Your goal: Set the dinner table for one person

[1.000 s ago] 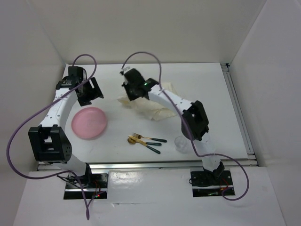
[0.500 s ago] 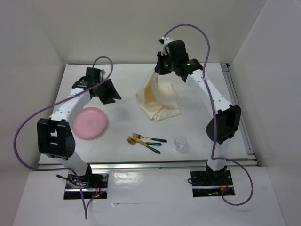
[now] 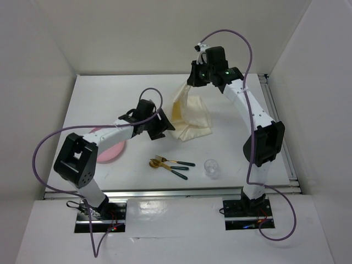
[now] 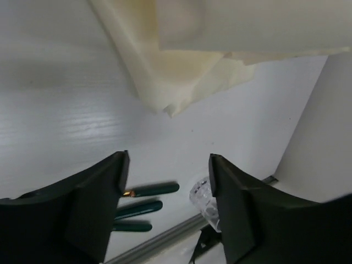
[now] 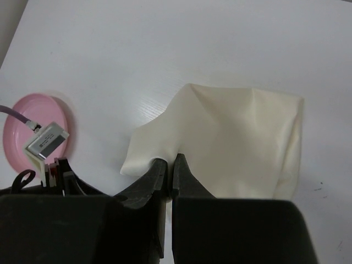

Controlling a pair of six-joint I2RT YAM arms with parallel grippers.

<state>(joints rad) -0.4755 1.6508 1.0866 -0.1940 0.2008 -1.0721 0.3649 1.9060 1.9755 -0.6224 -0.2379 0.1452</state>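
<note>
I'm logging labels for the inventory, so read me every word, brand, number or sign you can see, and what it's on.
None can be read.
The cream cloth, pink plate, cutlery, clear glass and dinner table show no print.
The small silver box in the right wrist view shows no legible marking; too small to tell.

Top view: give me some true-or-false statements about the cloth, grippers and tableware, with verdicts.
1. The right gripper is shut on the cream cloth, holding part of it above the dinner table. True.
2. The left gripper is clamped on the pink plate. False: its jaws stand open, holding nothing.
3. In the top view the clear glass stands right of the cutlery. True.
4. The cloth lies on the plate. False: it is apart from the plate.
</note>
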